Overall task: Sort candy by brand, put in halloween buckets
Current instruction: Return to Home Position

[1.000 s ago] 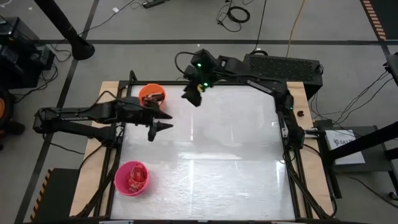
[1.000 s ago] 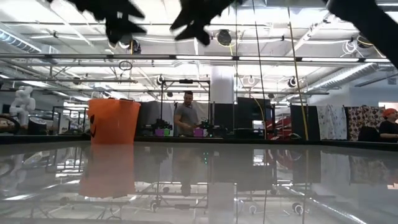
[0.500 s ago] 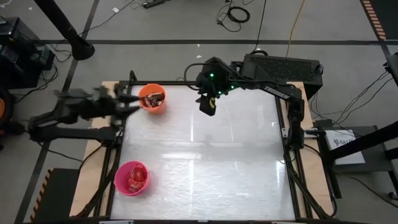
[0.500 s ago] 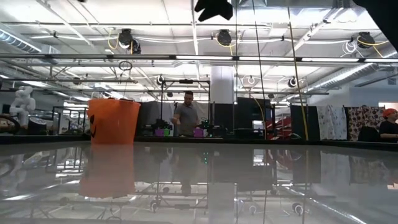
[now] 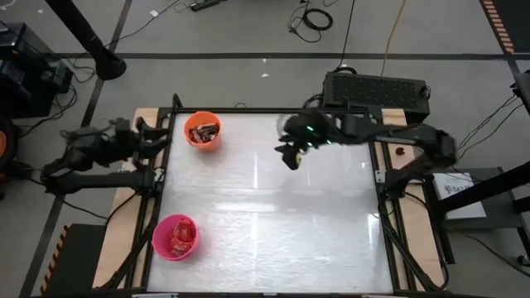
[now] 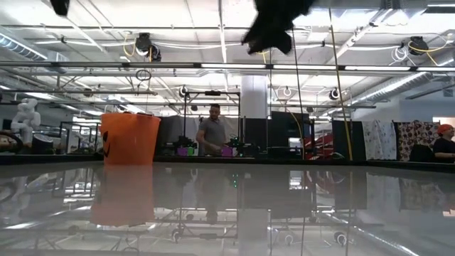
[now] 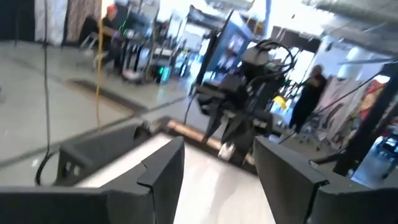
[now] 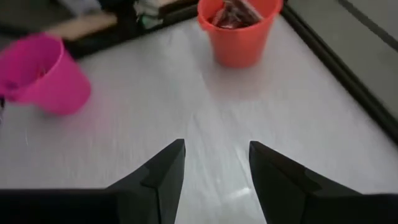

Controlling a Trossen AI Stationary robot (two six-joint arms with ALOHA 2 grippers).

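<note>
your right fingers (image 5: 290, 155) hang above the far middle of the counter (image 5: 315, 223), spread apart with nothing between them. the right wrist view shows bare counter in the gap. your left fingers (image 5: 153, 136) sit just off the counter's left edge, also parted and empty, with the orange bucket (image 5: 187, 132) just beside them.

all the candy you can see is already in the buckets. dark brown bars (image 5: 204, 129) are piled in the orange one at the far left corner, and red wrappers (image 5: 179, 237) lie in the pink bucket (image 5: 157, 240) near the front left. no loose bar shows on the counter, so the sorting looks finished.

what matters for the pull-back is that both buckets lie to the left. the right fingers are well apart from them, with the orange bucket ahead across open counter. the left arm is the nearer one, so mind its clearance from the orange rim as you tuck it in. the bars lie jumbled, so you cannot tell their long axes.
</note>
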